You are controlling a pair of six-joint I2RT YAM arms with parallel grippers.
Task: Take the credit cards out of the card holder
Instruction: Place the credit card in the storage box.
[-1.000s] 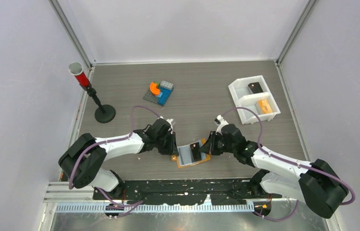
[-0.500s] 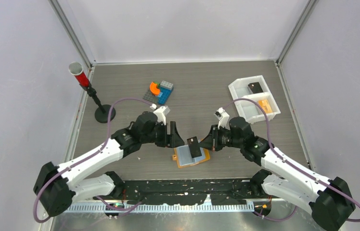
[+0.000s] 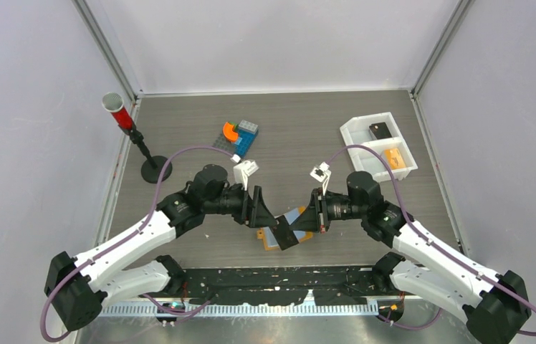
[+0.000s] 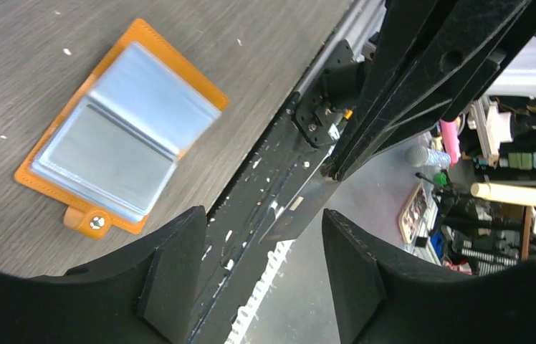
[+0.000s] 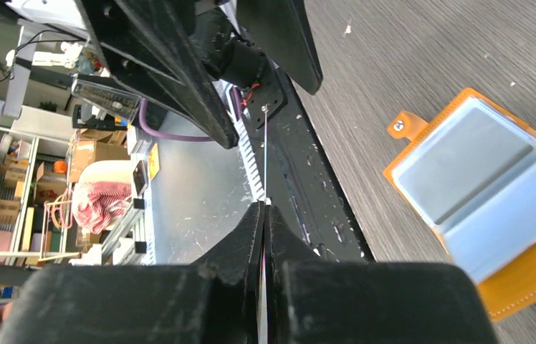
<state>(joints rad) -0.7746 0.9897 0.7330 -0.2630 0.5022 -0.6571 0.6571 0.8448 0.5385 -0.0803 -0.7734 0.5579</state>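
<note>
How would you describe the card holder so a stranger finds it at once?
On the grey table, look near the middle of its near edge. The card holder lies open there: flat, tan-orange, with pale blue clear sleeves, unlike the white tray at far right.

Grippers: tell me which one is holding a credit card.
The right gripper: its jaws are shut on a dark credit card, while the left gripper hangs open and empty.

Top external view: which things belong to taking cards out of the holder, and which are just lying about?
Job: card holder, lying open; credit card, pinched in the right claw; left claw, open.
Lying about: brick build; red cup on black stand; white tray with orange block and a dark item I cannot identify.
</note>
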